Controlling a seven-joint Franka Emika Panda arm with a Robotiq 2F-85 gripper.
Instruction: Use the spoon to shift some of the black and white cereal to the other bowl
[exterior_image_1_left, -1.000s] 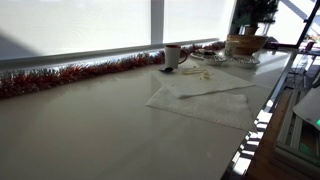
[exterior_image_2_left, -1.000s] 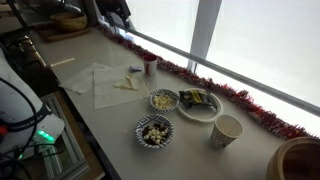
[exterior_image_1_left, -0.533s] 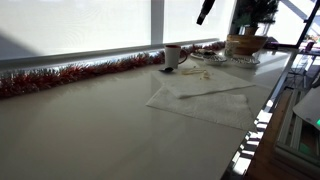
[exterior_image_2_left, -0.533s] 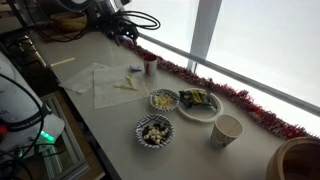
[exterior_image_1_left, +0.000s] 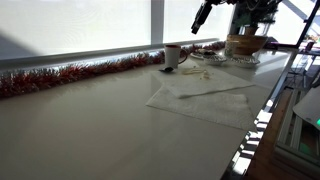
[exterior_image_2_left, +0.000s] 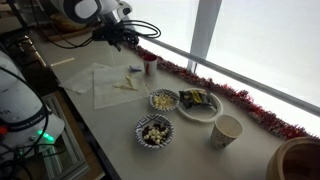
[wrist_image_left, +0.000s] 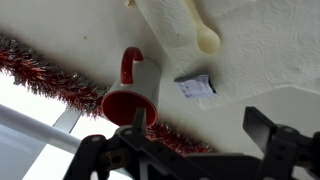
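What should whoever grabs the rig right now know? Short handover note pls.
Gripper: open, empty, hovering above the table by the red mug.
Spoon: lying flat on the napkin, not picked up yet.
Bowl of black and white cereal: on the table, well away from the gripper. The second bowl sits just beyond it and holds pale contents.
Done: nothing yet that shows.
Left: lower onto the spoon and grasp its handle, carry it to the cereal bowl, scoop, tip into the second bowl.
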